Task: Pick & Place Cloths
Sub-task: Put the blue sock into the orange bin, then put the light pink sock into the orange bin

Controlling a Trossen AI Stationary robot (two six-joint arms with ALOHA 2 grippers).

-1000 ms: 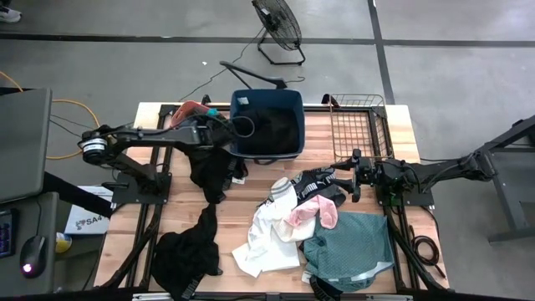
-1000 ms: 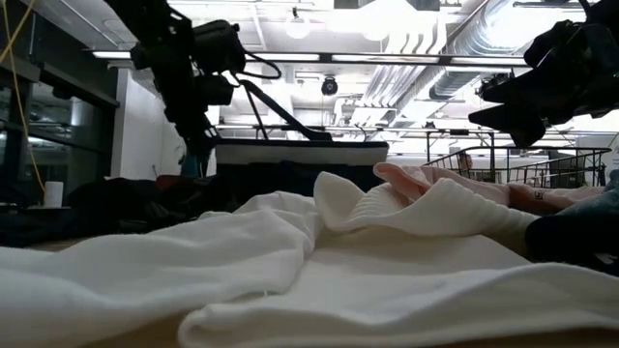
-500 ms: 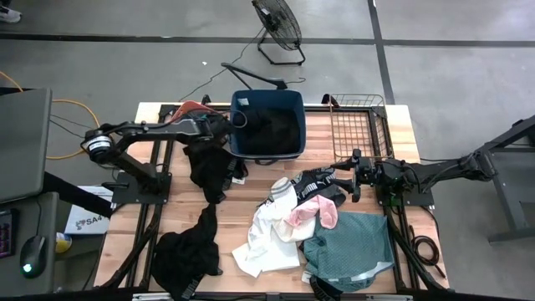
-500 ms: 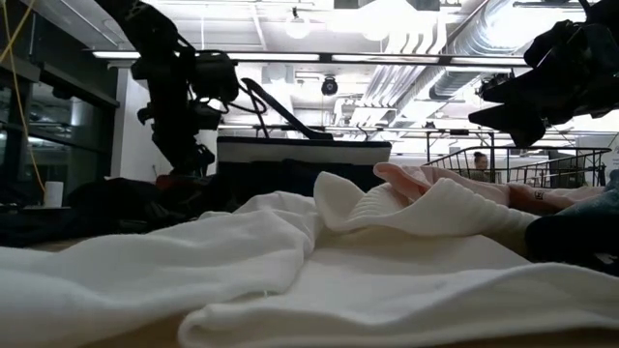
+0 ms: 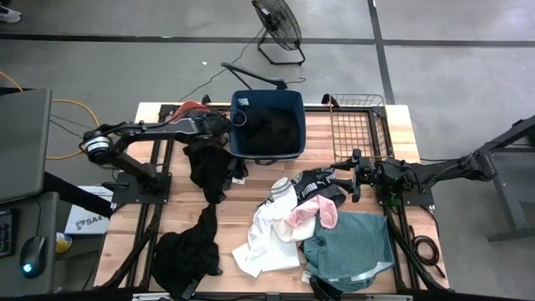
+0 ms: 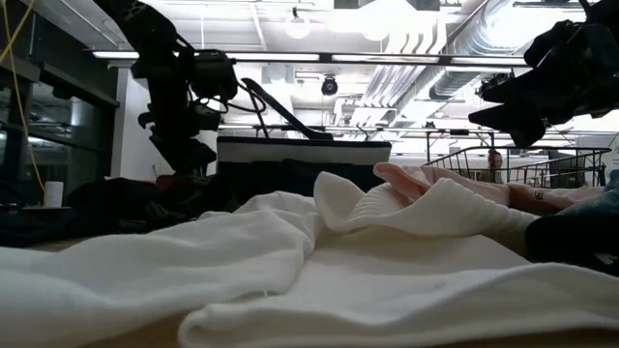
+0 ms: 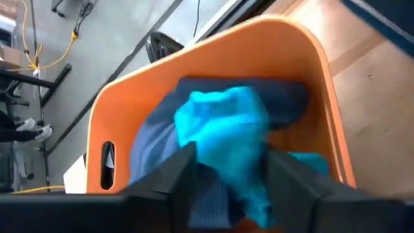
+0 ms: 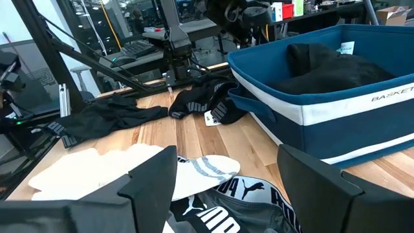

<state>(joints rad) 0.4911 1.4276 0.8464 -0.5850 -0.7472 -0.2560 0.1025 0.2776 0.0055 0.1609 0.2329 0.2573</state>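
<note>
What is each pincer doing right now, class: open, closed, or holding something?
Left pincer: open, empty, over the orange basin of blue cloths.
Right pincer: open, empty, above the black-and-white patterned cloth.

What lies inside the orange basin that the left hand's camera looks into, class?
Inside the orange basin lie a bright turquoise cloth on top and a navy cloth beneath it. Whatever lies under these two, and the basin's floor, is covered.

Wooden desk (image 5: 251, 180), navy plastic tub (image 5: 267, 155) stood at its twelve o'clock edge, wire basket (image 5: 358, 125) at two o'clock, orange basin (image 5: 194, 109) at ten o'clock, floor fan (image 5: 277, 25) beyond.
</note>
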